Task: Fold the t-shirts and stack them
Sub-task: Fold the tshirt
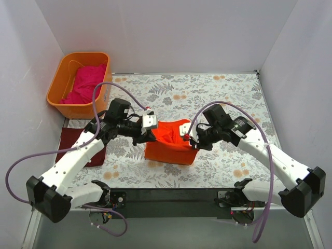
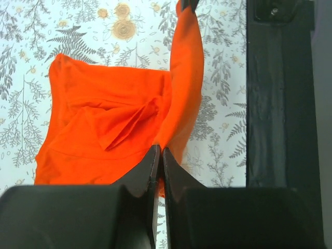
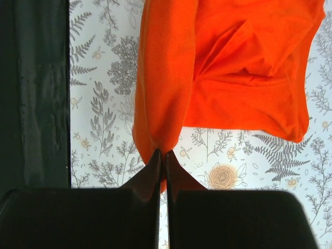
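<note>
Now | both jaws clamp orange-red shirt point(image 1: 168, 144) | maroon shirt point(image 1: 66, 139) left | pink shirt point(image 1: 85, 83) in tub point(image 1: 72, 110)

The orange-red shirt point(image 1: 168, 142) sits bunched at centre, near edge raised taut; maroon shirt point(image 1: 67, 139) flat at left; pink shirt point(image 1: 87, 83) crumpled behind it.

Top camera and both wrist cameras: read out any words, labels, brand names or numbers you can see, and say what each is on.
No readable text in any view.
The orange shirt, pink shirt and maroon shirt are plain; the tub is unmarked; the tablecloth shows only a flower and fern print; the left arm and right arm show no legible label.
</note>
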You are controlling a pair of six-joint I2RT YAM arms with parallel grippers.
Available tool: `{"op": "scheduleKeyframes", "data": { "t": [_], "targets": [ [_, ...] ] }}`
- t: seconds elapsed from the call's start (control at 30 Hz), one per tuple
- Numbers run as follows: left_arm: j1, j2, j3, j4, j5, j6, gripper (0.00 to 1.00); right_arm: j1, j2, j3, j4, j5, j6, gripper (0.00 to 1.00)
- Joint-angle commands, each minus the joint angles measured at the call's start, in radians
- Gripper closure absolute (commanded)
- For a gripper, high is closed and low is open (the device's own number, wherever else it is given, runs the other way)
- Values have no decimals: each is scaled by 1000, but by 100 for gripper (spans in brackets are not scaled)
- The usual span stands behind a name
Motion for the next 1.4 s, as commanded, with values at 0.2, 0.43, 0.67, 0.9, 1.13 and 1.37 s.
{"op": "scheduleKeyframes", "data": {
  "t": [0.2, 0.43, 0.67, 0.9, 1.13, 1.37],
  "targets": [
    [140, 232, 115, -10, 48, 95, 100, -129, 270, 204, -73, -90, -177, 99],
    [211, 378, 167, 76, 30, 142, 100, -204, 474, 340, -115, -127, -257, 99],
    [243, 536, 278, 85, 47, 153, 100, -261, 653, 509, -163, -135, -307, 99],
    [266, 668, 356, 100, 37, 164, 100, -287, 818, 659, -208, -132, -357, 99],
    [286, 771, 404, 130, 5, 159, 100, -304, 962, 760, -206, -128, -344, 99],
    [312, 808, 396, 169, -21, 156, 100, -307, 1005, 816, -205, -147, -324, 99]
  ]
}}
